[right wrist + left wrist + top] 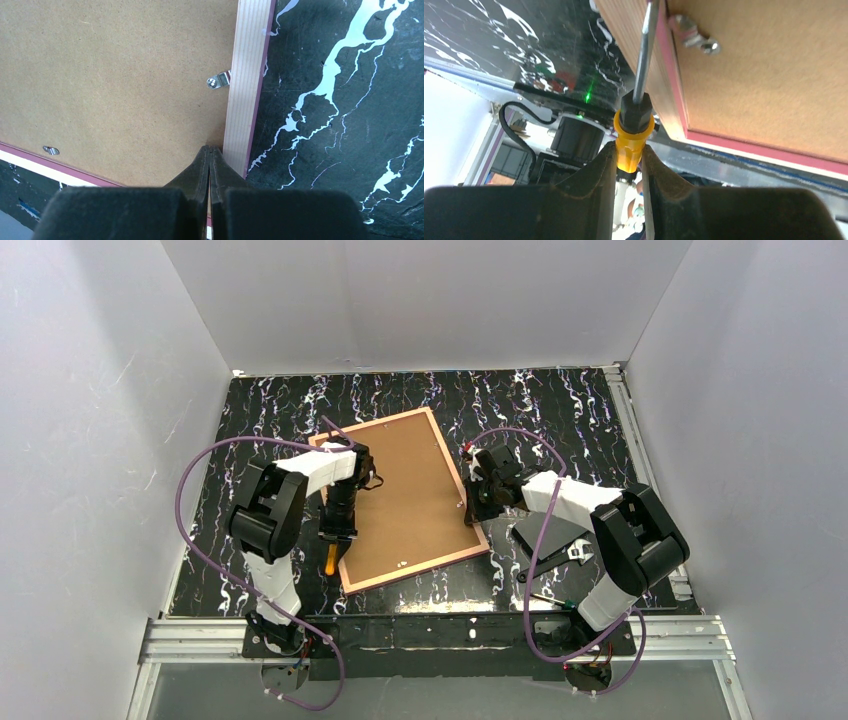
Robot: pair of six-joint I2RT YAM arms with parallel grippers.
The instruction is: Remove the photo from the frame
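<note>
— So, where is the frame (405,502)?
— Flat on the black marbled table (560,400), lying askew and back up. It shows a thin pink rim around a plain brown board (115,75), with small metal clips (218,80) at the inner edge. The photo is hidden.
— And the grippers?
— The left gripper (630,150) is clamped on an orange-handled screwdriver (634,132), whose shaft runs beside the frame's left edge. The right gripper (210,152) has its fingers pressed together, tips at the board just inside the right rim.
</note>
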